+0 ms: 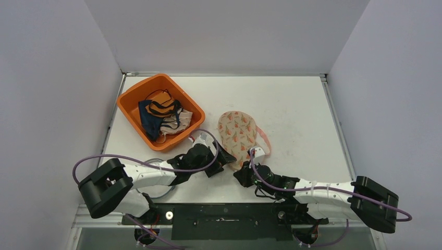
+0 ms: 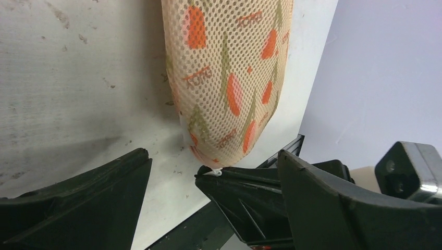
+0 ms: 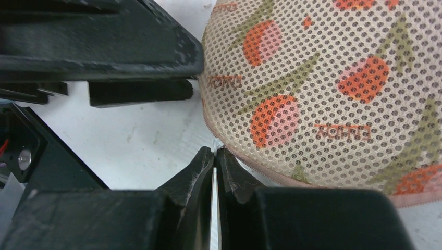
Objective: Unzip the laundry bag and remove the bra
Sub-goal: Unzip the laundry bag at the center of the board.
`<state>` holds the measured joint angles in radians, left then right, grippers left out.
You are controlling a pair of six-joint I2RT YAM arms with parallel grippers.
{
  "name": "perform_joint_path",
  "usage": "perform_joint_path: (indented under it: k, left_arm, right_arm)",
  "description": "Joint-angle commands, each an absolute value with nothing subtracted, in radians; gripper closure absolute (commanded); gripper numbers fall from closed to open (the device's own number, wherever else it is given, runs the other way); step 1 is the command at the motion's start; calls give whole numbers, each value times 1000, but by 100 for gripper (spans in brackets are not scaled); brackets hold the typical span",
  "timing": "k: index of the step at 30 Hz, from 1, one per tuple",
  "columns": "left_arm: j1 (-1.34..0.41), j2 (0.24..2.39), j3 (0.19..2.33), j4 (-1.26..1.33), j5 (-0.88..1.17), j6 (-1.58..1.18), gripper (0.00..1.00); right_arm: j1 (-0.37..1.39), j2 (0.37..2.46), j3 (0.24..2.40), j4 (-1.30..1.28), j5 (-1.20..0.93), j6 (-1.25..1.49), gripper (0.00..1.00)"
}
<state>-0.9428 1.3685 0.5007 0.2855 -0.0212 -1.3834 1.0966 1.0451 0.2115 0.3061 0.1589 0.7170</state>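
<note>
The laundry bag (image 1: 238, 134) is beige mesh with an orange and green print and lies near the table's front middle, zipped. Its rounded near end fills the left wrist view (image 2: 229, 78) and the right wrist view (image 3: 323, 94). My right gripper (image 1: 242, 172) (image 3: 215, 151) is shut, pinching a small white zipper pull (image 2: 218, 171) at that near end. My left gripper (image 1: 223, 160) (image 2: 213, 152) stands open just left of the bag's end, its fingers (image 3: 104, 47) beside the mesh and holding nothing. The bra is hidden. A pink strap (image 1: 265, 138) lies along the bag's right edge.
An orange basin (image 1: 130, 101) with several crumpled garments (image 1: 164, 115) sits at the back left, close to my left arm. White walls enclose the table on three sides. The black mounting rail (image 1: 224, 219) runs along the near edge.
</note>
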Motion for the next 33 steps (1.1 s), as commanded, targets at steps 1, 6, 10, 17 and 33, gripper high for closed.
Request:
perform_joint_path:
  k: [1, 6, 10, 17, 33]
  left_arm:
    - [-943, 1405, 465, 435, -3, -1423, 15]
    - [-943, 1463, 442, 521, 31, -1447, 29]
    - [-941, 1508, 437, 572, 48, -1463, 48]
    - [-924, 1510, 446, 539, 37, -1459, 98]
    - [-906, 1443, 500, 365, 31, -1311, 100]
  right_arm:
    - [1126, 1073, 252, 481, 209, 707, 95]
    - [1146, 1086, 245, 537, 227, 706, 95]
    - [1160, 1083, 245, 547, 245, 703, 95]
    - [1179, 1040, 239, 457, 282, 708, 95]
    - [1197, 779, 207, 43, 508, 828, 95]
